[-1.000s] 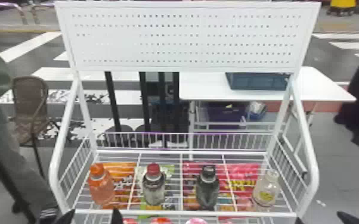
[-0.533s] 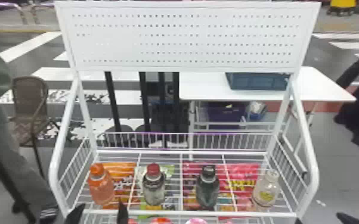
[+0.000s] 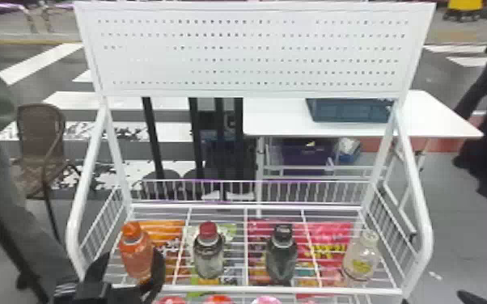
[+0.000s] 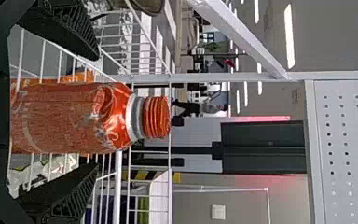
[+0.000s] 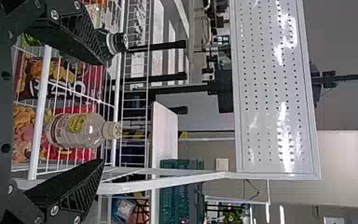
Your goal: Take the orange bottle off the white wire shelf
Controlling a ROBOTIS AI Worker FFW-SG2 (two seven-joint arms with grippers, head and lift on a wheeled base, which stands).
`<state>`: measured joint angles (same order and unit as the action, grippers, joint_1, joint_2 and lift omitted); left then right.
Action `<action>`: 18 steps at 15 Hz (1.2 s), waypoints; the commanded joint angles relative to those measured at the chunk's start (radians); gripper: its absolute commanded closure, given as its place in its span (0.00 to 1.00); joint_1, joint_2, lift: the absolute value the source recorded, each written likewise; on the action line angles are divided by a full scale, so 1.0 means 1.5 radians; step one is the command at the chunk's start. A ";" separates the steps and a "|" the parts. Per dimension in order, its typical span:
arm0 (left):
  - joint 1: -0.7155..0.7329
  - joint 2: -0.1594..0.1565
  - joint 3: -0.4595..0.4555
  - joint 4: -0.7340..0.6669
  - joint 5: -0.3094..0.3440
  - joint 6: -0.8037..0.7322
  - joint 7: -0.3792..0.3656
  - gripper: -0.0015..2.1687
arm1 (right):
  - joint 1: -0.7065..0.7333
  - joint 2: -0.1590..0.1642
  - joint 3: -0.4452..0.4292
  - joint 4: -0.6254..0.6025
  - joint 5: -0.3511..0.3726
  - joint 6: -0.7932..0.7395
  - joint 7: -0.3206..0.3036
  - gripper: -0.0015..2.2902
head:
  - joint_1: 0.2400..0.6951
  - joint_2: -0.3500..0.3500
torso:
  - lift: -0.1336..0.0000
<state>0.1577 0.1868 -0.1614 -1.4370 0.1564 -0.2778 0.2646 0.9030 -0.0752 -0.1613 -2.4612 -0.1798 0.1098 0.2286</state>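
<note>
Fingers (image 3: 158, 269) of left gripper (image 3: 132, 255) straddle orange bottle (image 3: 136, 258)

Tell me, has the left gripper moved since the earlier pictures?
Yes, the left gripper moved forward past the shelf's front rail, towards the orange bottle.

- Lower left of the head view: wire side (image 3: 103, 226) stands just outside the orange bottle (image 3: 136, 256).
- Bottom edge: white front rail (image 3: 279, 290) runs across.
- Between orange bottle and red-capped bottle (image 3: 208, 252): one finger of the left gripper (image 3: 131, 254) narrows the gap.
- Left wrist view: free space lies between bottle and each finger.
- Lower centre and lower right of the head view: open gaps between bottles.
</note>
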 commanded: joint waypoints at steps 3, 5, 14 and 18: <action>-0.030 0.001 0.003 0.027 0.022 0.003 -0.020 0.04 | -0.002 -0.002 0.000 0.002 0.000 0.000 0.000 0.07 | 0.57 0.50 | 1.00; -0.037 0.004 0.006 0.034 0.031 0.005 -0.023 0.05 | -0.004 -0.004 0.000 0.005 0.000 0.002 0.000 0.07 | 0.57 0.50 | 1.00; -0.032 0.007 0.011 0.014 0.040 0.013 -0.033 0.32 | -0.021 -0.007 0.001 0.020 -0.004 0.004 -0.001 0.07 | 0.57 0.50 | 1.00; 0.021 0.014 0.012 -0.110 0.034 0.042 -0.032 0.32 | -0.027 -0.008 0.002 0.027 -0.005 0.004 -0.001 0.07 | 0.57 0.50 | 1.00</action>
<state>0.1528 0.2019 -0.1444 -1.5204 0.2099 -0.2422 0.2149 0.8657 -0.0870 -0.1583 -2.4236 -0.1870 0.1149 0.2270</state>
